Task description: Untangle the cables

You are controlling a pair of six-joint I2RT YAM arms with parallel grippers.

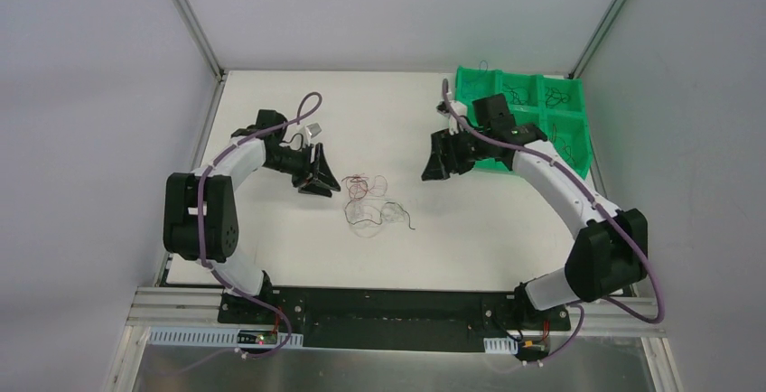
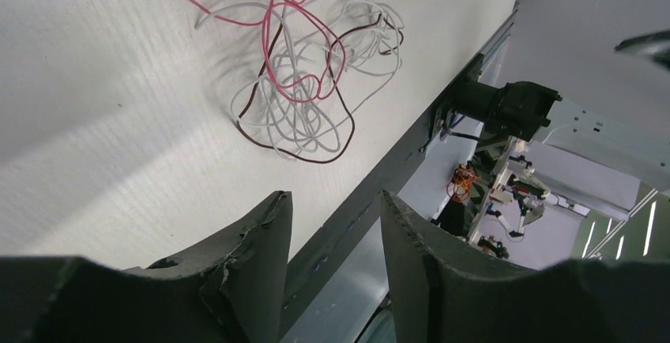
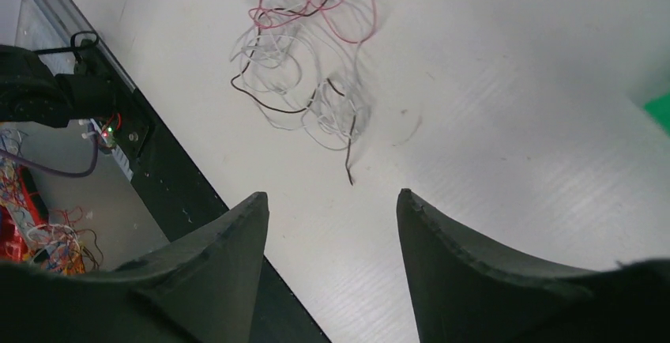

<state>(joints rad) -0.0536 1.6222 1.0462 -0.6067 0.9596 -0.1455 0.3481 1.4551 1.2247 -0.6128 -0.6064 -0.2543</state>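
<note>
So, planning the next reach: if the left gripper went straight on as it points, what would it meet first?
Probably the cables: the left gripper, jaws open, points at the tangle's near edge on the table. Depth is unclear, so it may touch bare table just short of them.

The cables [image 1: 372, 200] lie in a tangle on the worktop [image 1: 470, 238], near its middle. The left gripper [image 1: 318, 180] is just left of them; the right gripper [image 1: 440, 164] is to their right and slightly behind. A compartment tray [image 1: 531, 85] sits in the far right corner, behind the right gripper, with more cables in several compartments.
</note>
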